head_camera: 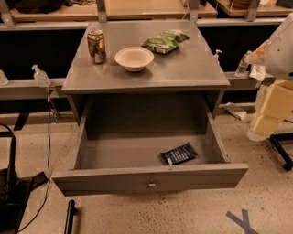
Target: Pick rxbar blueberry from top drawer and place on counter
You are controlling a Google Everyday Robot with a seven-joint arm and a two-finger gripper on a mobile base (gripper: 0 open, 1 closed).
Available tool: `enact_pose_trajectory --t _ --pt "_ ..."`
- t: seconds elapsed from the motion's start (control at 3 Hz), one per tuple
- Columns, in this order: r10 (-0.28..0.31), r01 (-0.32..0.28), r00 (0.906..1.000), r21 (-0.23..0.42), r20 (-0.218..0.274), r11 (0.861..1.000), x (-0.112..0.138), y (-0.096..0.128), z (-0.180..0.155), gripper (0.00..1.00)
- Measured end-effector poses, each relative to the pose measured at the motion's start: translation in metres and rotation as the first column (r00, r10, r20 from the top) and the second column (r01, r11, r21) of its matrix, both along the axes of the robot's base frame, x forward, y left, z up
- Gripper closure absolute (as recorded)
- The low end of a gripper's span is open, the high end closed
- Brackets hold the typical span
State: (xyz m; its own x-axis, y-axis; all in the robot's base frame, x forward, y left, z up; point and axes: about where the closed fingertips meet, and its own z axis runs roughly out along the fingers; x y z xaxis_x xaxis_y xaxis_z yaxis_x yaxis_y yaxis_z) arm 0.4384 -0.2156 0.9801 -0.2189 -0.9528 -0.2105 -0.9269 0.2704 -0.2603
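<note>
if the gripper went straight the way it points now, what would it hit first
The gripper, at the right edge beside the top drawer, points down and slightly left. It would likely meet the floor outside the drawer's right wall, not the rxbar blueberry; depth is unclear.

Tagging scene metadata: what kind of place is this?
Likely a lab or workshop, not a home: wooden workbenches behind the grey cabinet, cables on the speckled floor, tape mark. Robot arm at right edge; gripper not in view.
</note>
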Motion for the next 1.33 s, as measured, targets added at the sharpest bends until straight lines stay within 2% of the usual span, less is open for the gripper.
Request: enact_pose_trajectory --t 0.33,0.67,1.0,1.33 --pt "0.0 0.0 1.0 0.0 0.0 1.0 0.0 0.0 0.0 0.0" --pt "0.129 -0.127 0.9912 0.049 -0.031 0.991 0.035 0.03 -0.037 0.0" --pt "0.312 -0.307 0.9498 0.111 -0.024 0.945 0.074 0.073 -0.089 0.0" --pt "0.351 -0.346 0.9361 0.115 -0.025 0.931 0.079 0.077 -0.1 0.0"
